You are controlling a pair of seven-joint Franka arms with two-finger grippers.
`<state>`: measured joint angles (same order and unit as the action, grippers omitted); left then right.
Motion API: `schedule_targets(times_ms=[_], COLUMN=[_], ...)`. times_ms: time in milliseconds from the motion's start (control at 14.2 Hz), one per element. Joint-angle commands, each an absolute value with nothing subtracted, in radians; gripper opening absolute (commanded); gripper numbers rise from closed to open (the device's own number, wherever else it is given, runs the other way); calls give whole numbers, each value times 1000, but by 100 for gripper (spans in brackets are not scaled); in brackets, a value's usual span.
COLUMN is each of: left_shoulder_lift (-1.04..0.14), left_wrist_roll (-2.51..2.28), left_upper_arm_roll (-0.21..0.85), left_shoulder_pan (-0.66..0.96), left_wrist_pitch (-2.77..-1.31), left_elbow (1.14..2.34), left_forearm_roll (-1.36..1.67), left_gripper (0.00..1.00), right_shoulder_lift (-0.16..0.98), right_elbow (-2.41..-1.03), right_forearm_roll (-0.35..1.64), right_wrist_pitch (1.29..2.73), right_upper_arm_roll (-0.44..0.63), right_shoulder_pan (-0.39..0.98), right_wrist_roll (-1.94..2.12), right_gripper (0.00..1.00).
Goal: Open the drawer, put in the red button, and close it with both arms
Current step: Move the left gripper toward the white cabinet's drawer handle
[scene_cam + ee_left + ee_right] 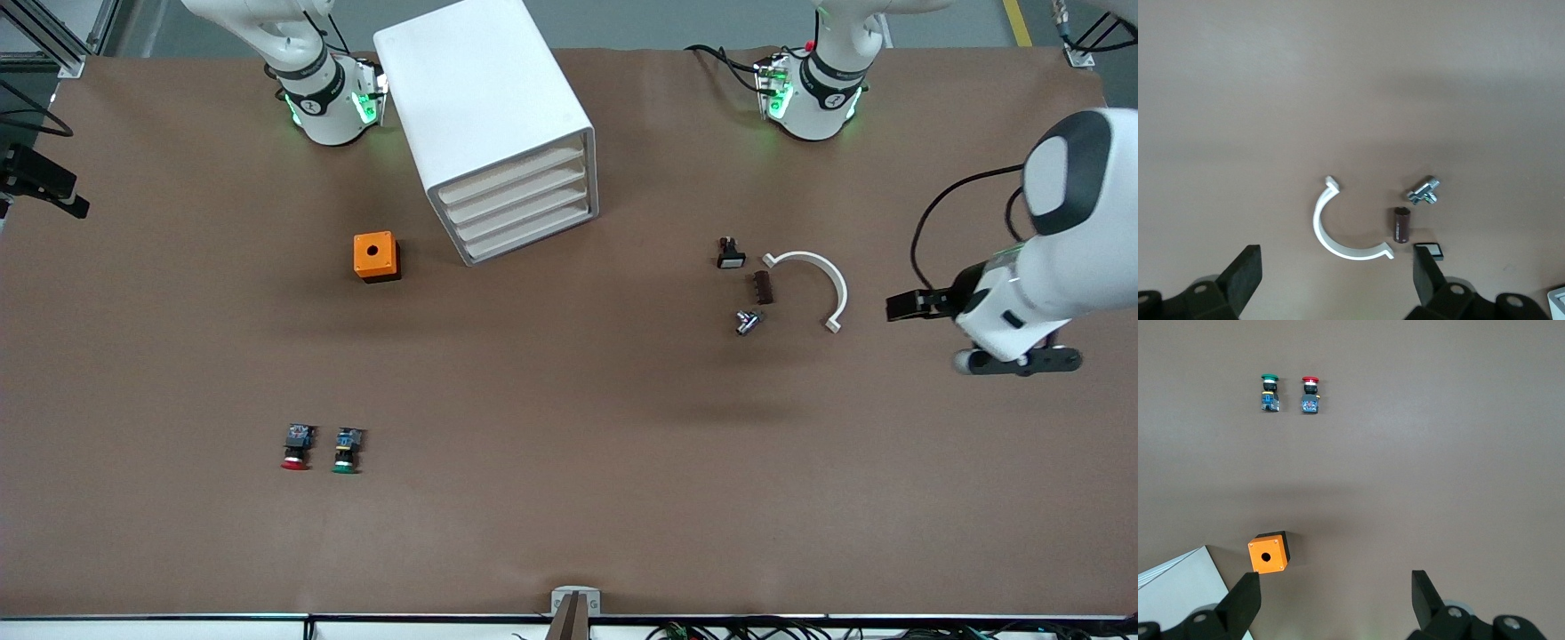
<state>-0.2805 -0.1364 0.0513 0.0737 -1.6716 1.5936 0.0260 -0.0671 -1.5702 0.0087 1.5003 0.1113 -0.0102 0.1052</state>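
Both pincers gape wide and empty: the left pincer point(1338, 280) over the table point(569, 498), the right pincer point(1335, 603) cut off from front view, the red button point(295, 447) untouched.

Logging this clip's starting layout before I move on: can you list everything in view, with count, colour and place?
drawer cabinet: one, white, four drawers all shut, near the right arm's base.
orange box: one, orange with a hole on top, beside the cabinet, toward the right arm's end.
red button: one, red cap, much nearer the front camera than the orange box.
green button: one, green cap, beside the red button.
white curved clip: one, white, toward the left arm's end.
small parts: three, black-white, brown, silvery, beside the clip.
left gripper: one, black, open, over the clip.
right gripper: one, black, open, over bare table beside the orange box.
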Motion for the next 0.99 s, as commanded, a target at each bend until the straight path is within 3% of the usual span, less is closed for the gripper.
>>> schedule_targets(times_ms=[0,211,564,916], left_shoulder_lift=[-317,-374,-517,-684], left_wrist_roll=[-289,-512,-1014,-1577], left_upper_arm_roll=[52,61,63,66], left_shoulder_pan=[168,256,343,405], left_wrist_pitch=[-1660,-1658,-1500,-1430], left_elbow=[1577,1543,1424,1379], left_forearm_roll=[21,114,466,724], left_gripper=[100,100,100,100], right_shoulder_lift=[-72,-61,72,285], right_elbow=[-1569,-1539,-1529,-1529], right_forearm_roll=[-5,3,9,-3], right_wrist_pitch=[1502,1488,1515,1725], right_upper_arm_roll=[98,98,98,98], right_shoulder_pan=[-28,-23,-25,-32], right_wrist_roll=[110,97,109,118], right_gripper=[100,100,100,100])
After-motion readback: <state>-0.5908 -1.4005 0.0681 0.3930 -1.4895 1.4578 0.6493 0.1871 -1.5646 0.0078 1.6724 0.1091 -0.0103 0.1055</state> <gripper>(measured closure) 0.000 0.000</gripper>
